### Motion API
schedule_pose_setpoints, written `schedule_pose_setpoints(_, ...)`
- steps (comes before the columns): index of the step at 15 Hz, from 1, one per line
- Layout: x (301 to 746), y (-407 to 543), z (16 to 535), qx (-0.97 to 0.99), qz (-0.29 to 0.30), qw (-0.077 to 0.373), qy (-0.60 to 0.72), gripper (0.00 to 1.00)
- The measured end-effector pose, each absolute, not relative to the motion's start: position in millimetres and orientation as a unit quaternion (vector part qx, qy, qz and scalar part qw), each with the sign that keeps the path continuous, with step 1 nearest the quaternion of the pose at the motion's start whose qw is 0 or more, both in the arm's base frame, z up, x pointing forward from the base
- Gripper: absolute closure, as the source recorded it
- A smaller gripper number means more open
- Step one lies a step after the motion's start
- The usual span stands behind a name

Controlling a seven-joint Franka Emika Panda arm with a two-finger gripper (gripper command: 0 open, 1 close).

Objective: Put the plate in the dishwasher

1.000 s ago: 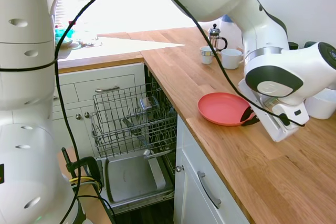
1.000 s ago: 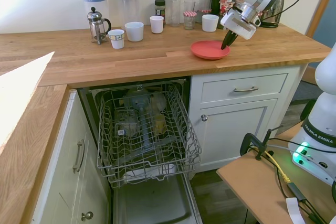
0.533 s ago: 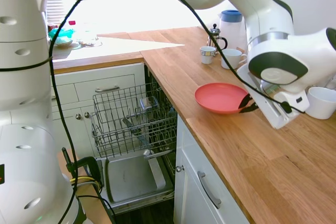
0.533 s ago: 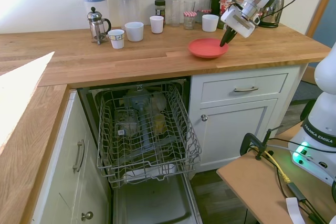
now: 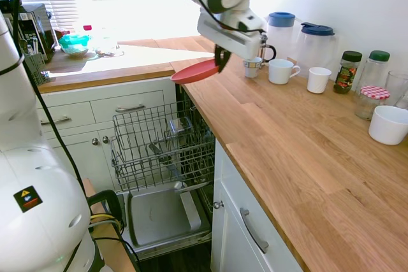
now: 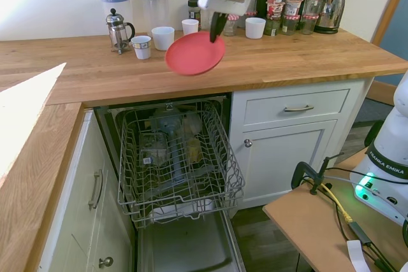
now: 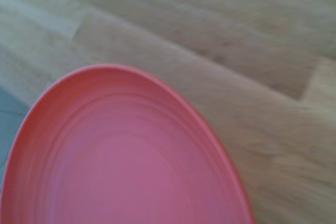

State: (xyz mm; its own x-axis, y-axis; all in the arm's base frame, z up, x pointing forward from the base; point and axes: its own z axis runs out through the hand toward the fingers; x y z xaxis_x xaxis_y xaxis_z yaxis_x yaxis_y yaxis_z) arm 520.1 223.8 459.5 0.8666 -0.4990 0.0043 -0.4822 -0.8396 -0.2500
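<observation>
You can see the gripper clamped on the rim of the plate, so the plate hangs in the air above the front part of the counter, not touching the wood. In the second exterior view the plate is tilted, its face turned toward the camera, and the held edge is the higher one. In the first exterior view it looks nearly edge-on, with the gripper at its far side and the plate reaching out over the counter edge above the dishwasher. The dishwasher door is folded down and the rack is pulled out below the plate; some items stand in the rack, but you cannot tell clearly what they are. In the wrist view the plate fills the lower part, blurred, with wood grain behind it. Behind the arm, on the counter, stand white mugs, a French press and two jugs with blue lids.
</observation>
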Motion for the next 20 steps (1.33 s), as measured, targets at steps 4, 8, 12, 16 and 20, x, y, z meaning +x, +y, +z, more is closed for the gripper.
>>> schedule_pose_setpoints(4, 433, 381, 446, -0.976, -0.124, 0.034, 0.176, 1.00)
schedule_pose_setpoints(8, 381, 450, 421, -0.966, -0.240, -0.022, 0.096, 1.00)
schedule_pose_setpoints(12, 355, 488, 340, -0.937, -0.342, -0.074, 0.007, 1.00)
schedule_pose_setpoints(16, 325, 510, 273, -0.886, -0.448, -0.099, -0.069, 1.00)
schedule_pose_setpoints(20, 320, 499, 242, -0.863, -0.479, -0.128, -0.095, 1.00)
